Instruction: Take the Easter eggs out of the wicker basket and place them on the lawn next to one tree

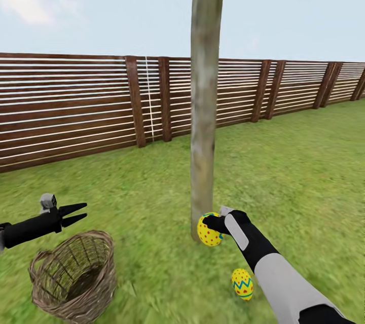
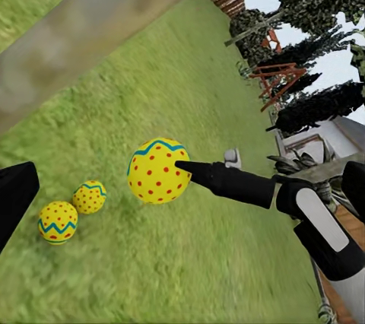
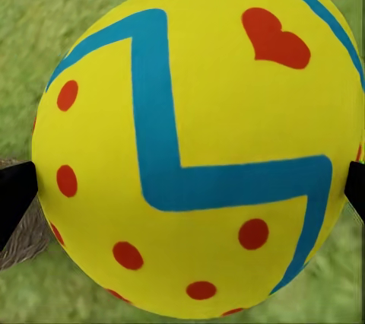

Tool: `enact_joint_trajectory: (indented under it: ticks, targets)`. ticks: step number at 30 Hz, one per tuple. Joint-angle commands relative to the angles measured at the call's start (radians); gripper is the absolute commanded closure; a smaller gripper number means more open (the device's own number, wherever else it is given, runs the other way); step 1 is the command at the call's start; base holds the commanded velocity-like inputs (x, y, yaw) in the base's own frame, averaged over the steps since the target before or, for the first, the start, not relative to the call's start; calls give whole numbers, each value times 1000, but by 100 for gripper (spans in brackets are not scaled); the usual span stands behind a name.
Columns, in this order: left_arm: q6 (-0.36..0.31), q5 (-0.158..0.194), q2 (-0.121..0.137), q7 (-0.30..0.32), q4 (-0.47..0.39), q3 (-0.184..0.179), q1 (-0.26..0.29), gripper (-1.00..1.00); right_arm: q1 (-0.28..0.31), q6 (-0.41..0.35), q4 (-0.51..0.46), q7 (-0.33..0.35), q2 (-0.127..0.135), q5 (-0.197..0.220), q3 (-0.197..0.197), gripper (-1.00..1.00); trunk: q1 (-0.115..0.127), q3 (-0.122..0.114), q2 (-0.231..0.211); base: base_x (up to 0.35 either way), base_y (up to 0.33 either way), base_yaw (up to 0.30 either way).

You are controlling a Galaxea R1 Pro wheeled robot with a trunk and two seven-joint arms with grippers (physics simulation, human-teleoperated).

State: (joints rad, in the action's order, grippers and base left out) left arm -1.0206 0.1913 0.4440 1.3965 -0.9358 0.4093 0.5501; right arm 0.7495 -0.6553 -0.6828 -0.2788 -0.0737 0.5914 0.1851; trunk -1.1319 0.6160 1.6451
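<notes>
Fingers (image 3: 15, 195) clamp yellow red-dotted, blue-zigzag Easter egg (image 3: 198, 141).

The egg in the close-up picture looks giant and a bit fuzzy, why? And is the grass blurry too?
In the right wrist view the held egg sits right against the camera, so it looks huge with soft edges, between dark fingertips. In the head view the lawn smears near the bottom edge. In the left wrist view the tree trunk looks soft and streaky. No hard shadows or glare anywhere.

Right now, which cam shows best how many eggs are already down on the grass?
Left wrist view: two eggs lie on the lawn. Head view shows one grounded egg. Right wrist view shows the held egg.
</notes>
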Motion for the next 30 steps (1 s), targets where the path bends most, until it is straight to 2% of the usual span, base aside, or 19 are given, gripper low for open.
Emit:
enact_joint_trajectory:
  ticks: [1, 12, 30]
  targets:
    - [-10, 2, 0, 2, -1, 0, 1, -100, 1, -3, -1, -10, 0, 10, 5, 100, 0, 3, 1, 181, -158, 0]
    - [8, 4, -4, 6, -5, -1, 1, -100, -1, -8, 2, -8, -9, 7, 21, 100, 0, 21, 1, 69, -90, 0]
    - [7, 5, -2, 6, -5, -1, 1, -100, -1, -10, 2, -8, -14, 5, 23, 100, 0, 50, 1, 0, -260, 0]
